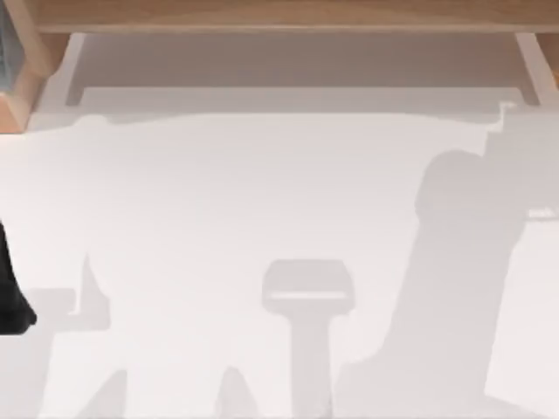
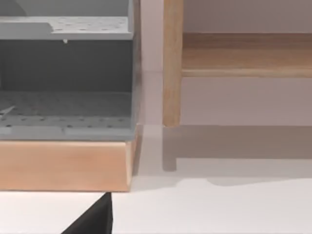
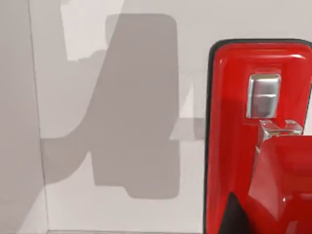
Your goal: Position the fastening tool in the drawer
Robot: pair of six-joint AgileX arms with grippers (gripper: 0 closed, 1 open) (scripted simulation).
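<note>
The red stapler (image 3: 243,146) is held up close under the right wrist camera, above a white surface; the right pincer is clamped on it.

Bright, even light is falling on my white surface (image 1: 218,192). Soft grey arm shadows are lying across it, edges slightly blurred. The red stapler (image 3: 234,146) is showing glossy glare beside its silvery mark (image 3: 263,95).
</note>
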